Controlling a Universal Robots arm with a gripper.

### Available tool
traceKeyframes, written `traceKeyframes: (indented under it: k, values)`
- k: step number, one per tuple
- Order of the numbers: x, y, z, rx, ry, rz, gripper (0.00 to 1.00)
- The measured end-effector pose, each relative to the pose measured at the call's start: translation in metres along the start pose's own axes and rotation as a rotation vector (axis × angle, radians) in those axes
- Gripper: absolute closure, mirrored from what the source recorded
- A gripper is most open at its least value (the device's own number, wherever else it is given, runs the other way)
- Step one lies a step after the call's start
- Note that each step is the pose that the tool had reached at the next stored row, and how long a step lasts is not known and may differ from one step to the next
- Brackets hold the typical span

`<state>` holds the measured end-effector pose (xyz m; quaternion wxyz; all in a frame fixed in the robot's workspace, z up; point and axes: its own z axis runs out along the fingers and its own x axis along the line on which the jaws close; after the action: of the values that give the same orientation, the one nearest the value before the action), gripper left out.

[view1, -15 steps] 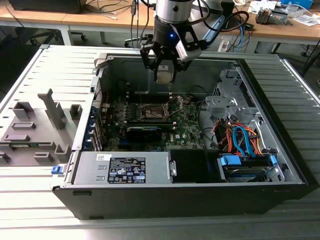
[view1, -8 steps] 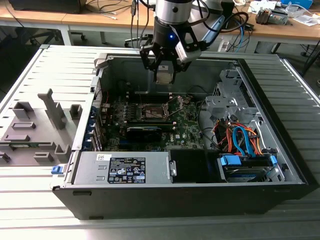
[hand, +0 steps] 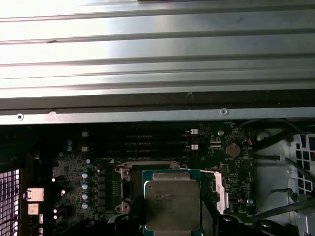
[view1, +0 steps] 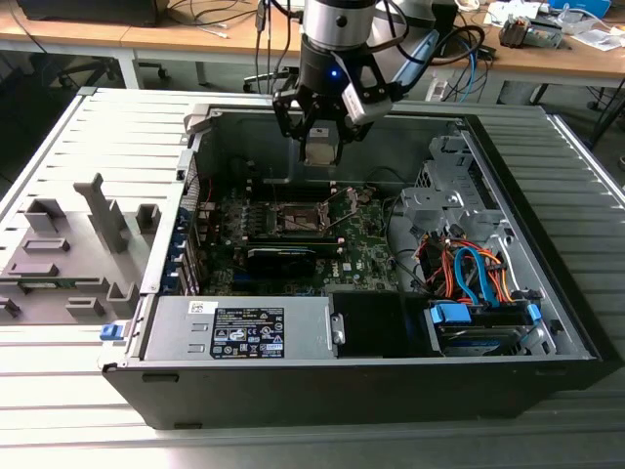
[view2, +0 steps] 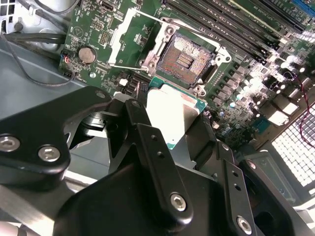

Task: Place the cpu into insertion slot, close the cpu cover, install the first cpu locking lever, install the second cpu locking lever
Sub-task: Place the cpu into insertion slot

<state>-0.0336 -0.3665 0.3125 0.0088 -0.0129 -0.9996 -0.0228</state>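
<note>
My gripper [view1: 322,149] hangs above the green motherboard [view1: 356,244] inside an open computer case and is shut on the cpu [view1: 321,147]. In the second wrist view the cpu [view2: 170,110], pale silvery with a green edge, sits between the black fingers [view2: 140,120], just short of the insertion slot [view2: 186,60]. The slot lies open, its dark pin field bare. The cpu cover [view2: 129,37] stands flipped up beside it. In the first wrist view the cpu [hand: 172,204] hides most of the insertion slot [hand: 129,183]. A thin lever wire [view2: 125,66] lies by the cover.
A grey power supply [view1: 244,327] lies along the case's near side. A drive cage with orange and blue cables [view1: 469,274] fills the exterior view's right. A black card [view1: 283,256] sits near the socket. Memory slots [view2: 231,27] and a coin battery [view2: 87,54] flank it.
</note>
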Motion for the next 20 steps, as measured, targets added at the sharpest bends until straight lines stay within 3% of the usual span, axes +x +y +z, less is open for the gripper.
traceKeyframes:
  k: [20]
  values:
    - [0.0016, -0.0013, 0.0044, 0.0, 0.0, 0.0, 0.45]
